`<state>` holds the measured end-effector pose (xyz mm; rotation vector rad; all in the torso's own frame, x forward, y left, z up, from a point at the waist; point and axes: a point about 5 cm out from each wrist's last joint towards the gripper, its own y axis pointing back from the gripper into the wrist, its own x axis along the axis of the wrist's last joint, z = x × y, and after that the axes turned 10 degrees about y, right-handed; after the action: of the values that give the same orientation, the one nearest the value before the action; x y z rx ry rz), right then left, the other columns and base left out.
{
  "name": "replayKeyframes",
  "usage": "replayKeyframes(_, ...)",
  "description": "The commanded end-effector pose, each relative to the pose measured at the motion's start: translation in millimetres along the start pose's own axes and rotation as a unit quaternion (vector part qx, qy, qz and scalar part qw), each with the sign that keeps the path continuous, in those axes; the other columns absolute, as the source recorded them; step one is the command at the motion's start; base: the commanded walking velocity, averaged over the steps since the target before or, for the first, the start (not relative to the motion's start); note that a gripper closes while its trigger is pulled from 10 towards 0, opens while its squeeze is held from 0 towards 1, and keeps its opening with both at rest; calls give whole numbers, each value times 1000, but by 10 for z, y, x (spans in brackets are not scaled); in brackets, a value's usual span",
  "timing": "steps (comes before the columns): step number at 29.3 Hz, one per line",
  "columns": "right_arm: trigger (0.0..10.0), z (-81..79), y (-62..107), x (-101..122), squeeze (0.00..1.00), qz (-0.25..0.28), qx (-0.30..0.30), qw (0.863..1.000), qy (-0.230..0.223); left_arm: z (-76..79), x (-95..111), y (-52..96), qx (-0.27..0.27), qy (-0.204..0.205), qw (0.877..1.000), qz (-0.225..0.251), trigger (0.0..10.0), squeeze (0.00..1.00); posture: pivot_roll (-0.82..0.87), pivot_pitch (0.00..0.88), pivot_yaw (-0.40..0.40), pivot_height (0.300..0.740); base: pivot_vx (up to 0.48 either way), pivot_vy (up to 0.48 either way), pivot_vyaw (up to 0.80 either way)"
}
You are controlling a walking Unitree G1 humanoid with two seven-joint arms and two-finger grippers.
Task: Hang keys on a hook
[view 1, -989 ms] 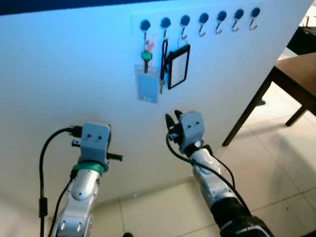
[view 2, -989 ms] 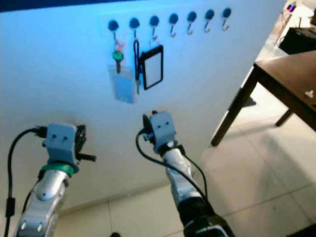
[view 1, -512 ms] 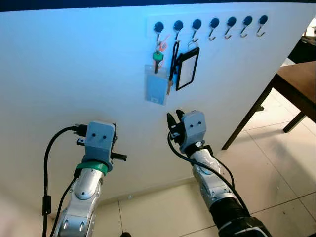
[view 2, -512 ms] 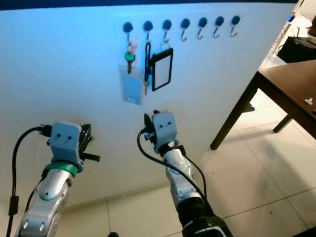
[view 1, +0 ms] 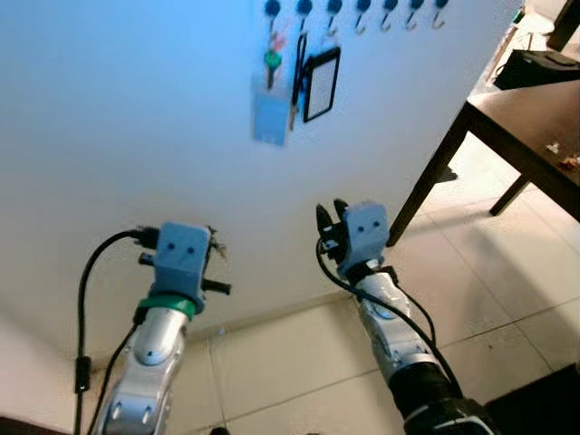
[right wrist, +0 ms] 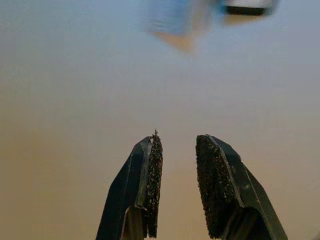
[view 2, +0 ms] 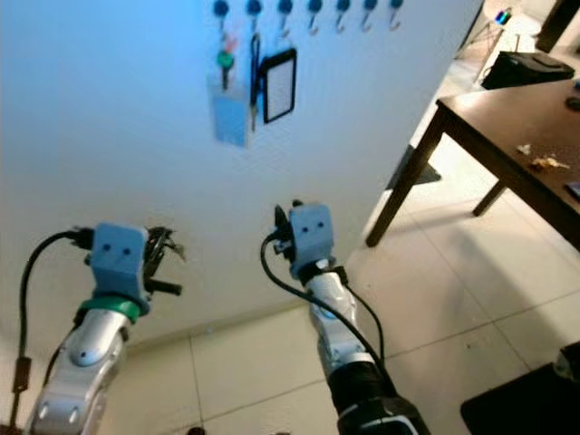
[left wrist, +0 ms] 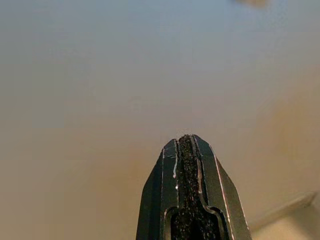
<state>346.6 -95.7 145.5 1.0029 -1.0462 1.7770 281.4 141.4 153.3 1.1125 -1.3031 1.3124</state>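
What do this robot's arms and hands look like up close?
Both arms are silver metal with looping black cables. Each ends in a pale blue-grey box with two small dark dots. The left hand and right hand each have two long black fingers with rough, gritty inner pads. The left arm wears a green ring below its box.

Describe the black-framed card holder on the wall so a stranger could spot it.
High on the white wall runs a row of dark-knobbed hooks. Below its left end hang three things: the black-framed card holder is the rightmost, beside the pale blue badge sleeve, and alone has a dark rim around a white middle.
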Motion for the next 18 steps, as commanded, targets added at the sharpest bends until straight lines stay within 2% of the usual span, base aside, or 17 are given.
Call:
replayKeyframes(1, 10000, 37, 31, -47, 0, -11, -8, 1000, -4, 26, -72, 36, -5, 6, 1000, -17, 10000, 0, -61, 46, 47, 740, -322, 0, 0)
replayKeyframes(6, 10000, 37, 30, -52, 0, -13, -9, 1000, -7, 25, -77, 36, -5, 6, 1000, -18, 10000, 0, -60, 46, 46, 740, -58, 0, 0)
replayKeyframes(9, 10000, 48, 28, -65, 0, -18, -13, 1000, -21, 37, -90, 34, -10, 12, 1000, -24, 10000, 0, -60, 47, 46, 740, 0, 0, -800)
replayKeyframes(18, 10000, 52, 25, -67, 0, -20, -13, 1000, -21, 58, -111, 34, -18, 13, 999, -34, 10000, 0, -59, 47, 47, 740, 0, 0, -800)
